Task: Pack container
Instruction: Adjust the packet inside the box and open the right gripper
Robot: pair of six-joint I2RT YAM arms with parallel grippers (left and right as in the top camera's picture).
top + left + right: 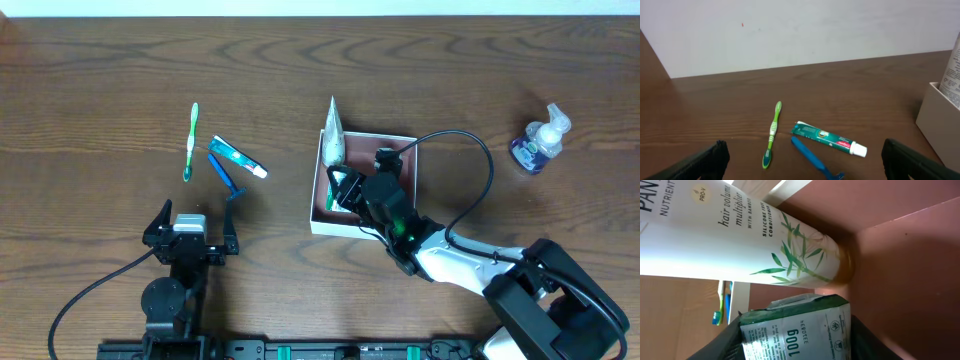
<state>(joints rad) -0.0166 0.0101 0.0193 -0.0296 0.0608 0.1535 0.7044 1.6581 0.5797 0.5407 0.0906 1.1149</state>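
Two grippers, left gripper at lower left spread wide, empty, right gripper clamped on green packet inside container, beside conditioner tube

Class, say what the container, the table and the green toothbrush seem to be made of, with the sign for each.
Container: likely cardboard, matte; thin white walls, dull pink-brown inside. Table: wood or wood-look laminate; dark brown grain, slight sheen. Toothbrush: probably plastic; smooth, green and white.
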